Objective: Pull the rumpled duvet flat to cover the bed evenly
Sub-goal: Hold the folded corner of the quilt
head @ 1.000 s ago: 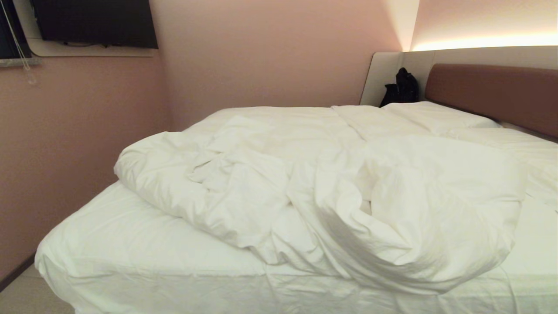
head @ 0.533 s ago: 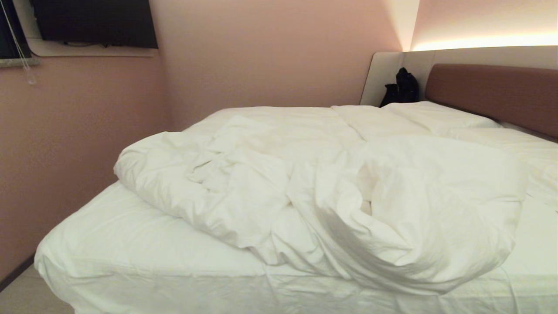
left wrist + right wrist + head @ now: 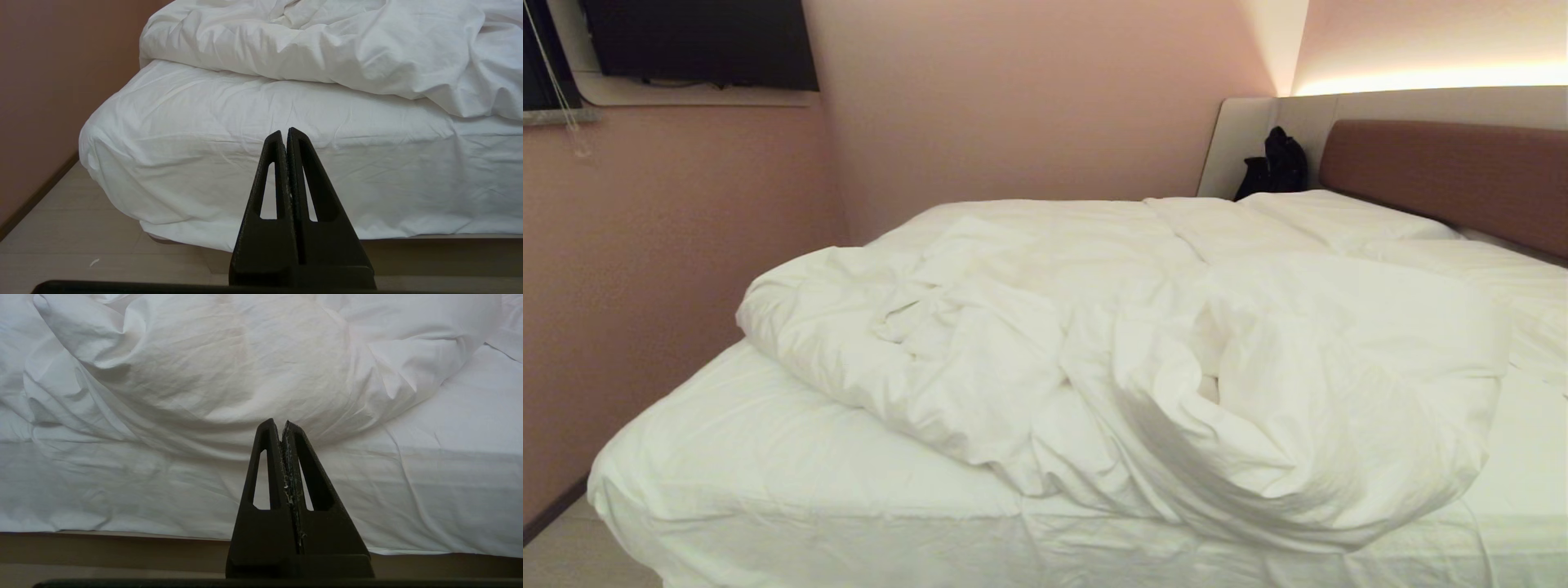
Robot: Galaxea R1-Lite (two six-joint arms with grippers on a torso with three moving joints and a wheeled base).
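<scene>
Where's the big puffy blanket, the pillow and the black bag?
duvet [image 3: 1094, 367]: head view, on its rumpled middle.
pillow [image 3: 1339, 216]: head view, on its top face.
black bag [image 3: 1278, 163]: head view, on its body.

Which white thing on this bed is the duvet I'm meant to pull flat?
Start at the bed. The duvet is the puffy, creased heap across its middle, unlike the taut sheet below and the flat pillows by the brown headboard.

Our left claw [image 3: 284, 131] is pressed tight, its two black fingers [image 3: 273, 163] meeting at the tips, holding nothing. Our right claw [image 3: 278, 422] is pinched together the same way, empty too. We see neither arm from the head camera.
</scene>
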